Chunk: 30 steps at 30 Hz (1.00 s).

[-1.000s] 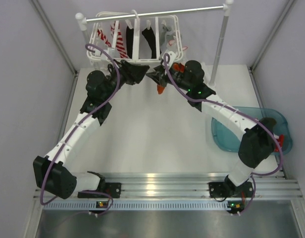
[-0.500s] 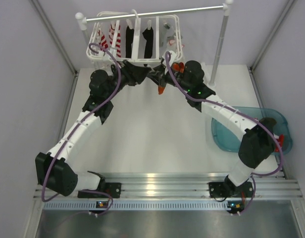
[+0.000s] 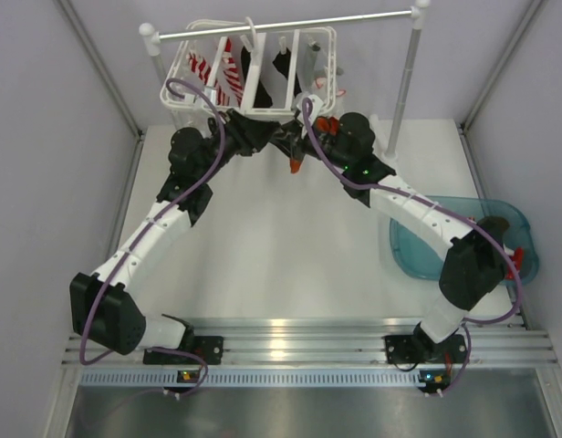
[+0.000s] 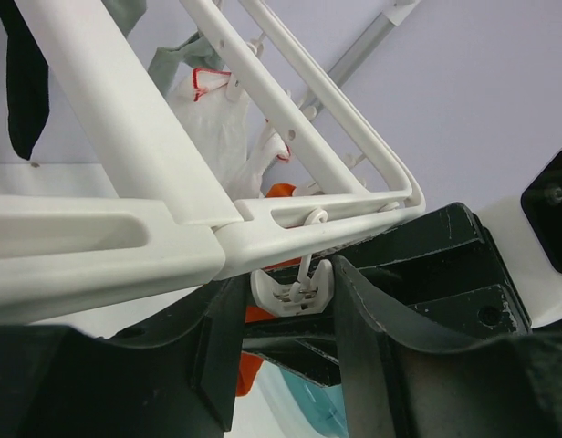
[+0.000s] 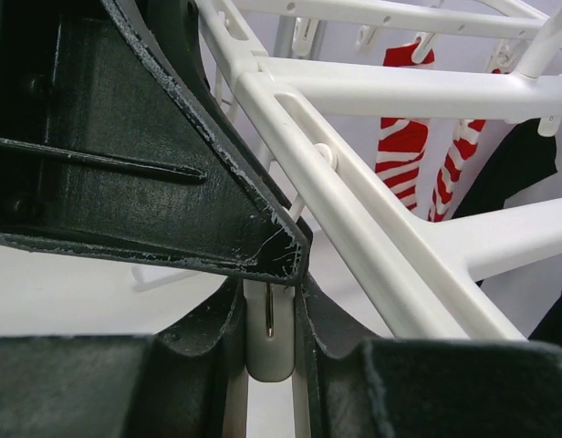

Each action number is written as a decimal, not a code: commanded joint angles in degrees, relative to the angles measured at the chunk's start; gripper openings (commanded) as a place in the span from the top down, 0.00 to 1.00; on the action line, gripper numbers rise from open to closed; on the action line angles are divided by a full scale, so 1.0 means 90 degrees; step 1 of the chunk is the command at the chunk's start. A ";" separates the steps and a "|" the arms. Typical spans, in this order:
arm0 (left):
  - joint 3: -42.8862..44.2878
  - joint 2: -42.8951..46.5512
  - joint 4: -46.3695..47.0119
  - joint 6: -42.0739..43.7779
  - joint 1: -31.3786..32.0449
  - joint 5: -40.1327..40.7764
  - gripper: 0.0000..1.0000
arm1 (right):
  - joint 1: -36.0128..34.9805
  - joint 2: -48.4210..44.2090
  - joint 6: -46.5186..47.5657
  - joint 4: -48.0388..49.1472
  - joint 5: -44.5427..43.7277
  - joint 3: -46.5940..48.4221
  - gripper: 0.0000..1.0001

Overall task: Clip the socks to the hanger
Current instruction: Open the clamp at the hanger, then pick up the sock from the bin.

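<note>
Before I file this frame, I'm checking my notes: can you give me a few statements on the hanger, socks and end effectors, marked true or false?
1. Striped socks hang on the hanger. True.
2. The bin sits at the left of the table. False: it sits at the right.
3. The right end effector has a white clip between its fingers. True.
4. The hanger lies flat on the table. False: it hangs from the rail.
5. No black socks are on the hanger. False: black socks hang near its middle.
</note>
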<state>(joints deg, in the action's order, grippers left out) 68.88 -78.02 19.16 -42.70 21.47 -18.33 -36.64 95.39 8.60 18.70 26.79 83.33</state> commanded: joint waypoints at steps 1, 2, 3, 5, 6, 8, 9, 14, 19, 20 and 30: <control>0.0120 -0.0003 0.0489 -0.0158 -0.0003 0.0083 0.54 | -0.0138 -0.0277 0.0080 0.0247 0.0091 0.0058 1.00; 0.0110 0.0006 0.0518 -0.0197 -0.0003 0.0083 0.54 | -0.0147 -0.0277 0.0099 0.0247 0.0071 0.0029 1.00; 0.0120 0.0007 0.0518 -0.0207 -0.0003 0.0064 0.54 | -0.0147 -0.0296 0.0109 0.0247 0.0071 0.0019 1.00; 0.0120 0.0016 0.0508 -0.0255 -0.0003 0.0112 0.54 | -0.0147 -0.0306 0.0128 0.0256 0.0041 -0.0011 1.00; 0.0120 0.0016 0.0508 -0.0265 -0.0003 0.0142 0.56 | -0.0147 -0.0316 0.0128 0.0256 0.0041 -0.0020 1.00; 0.0149 -0.0013 0.0498 -0.0275 -0.0003 0.0103 0.63 | -0.0147 -0.0336 0.0138 0.0256 0.0032 -0.0050 1.00; 0.0149 -0.0003 0.0489 -0.0275 -0.0003 0.0103 0.65 | -0.0147 -0.0336 0.0148 0.0256 0.0051 -0.0060 1.00; 0.0159 -0.0003 0.0411 -0.0188 -0.0003 0.0113 0.95 | -0.0147 -0.0355 0.0148 0.0179 0.0022 -0.0050 0.97; 0.0091 0.0036 0.0323 -0.0002 -0.0013 0.0142 1.00 | -0.0108 -0.0501 0.0148 -0.0251 0.0061 -0.0088 0.51; 0.0062 0.0046 0.0313 0.0017 -0.0013 0.0142 1.00 | -0.0089 -0.0656 0.0138 -0.0387 0.0119 -0.0147 0.43; 0.0081 0.0026 0.0215 0.0281 -0.0023 0.0122 1.00 | 0.0476 -0.1946 0.0285 -0.2512 0.1270 -0.0987 0.00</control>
<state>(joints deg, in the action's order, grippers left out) 68.90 -78.04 20.08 -41.67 21.43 -17.12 -35.14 82.59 10.90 4.54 32.62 75.09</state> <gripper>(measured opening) 0.078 0.988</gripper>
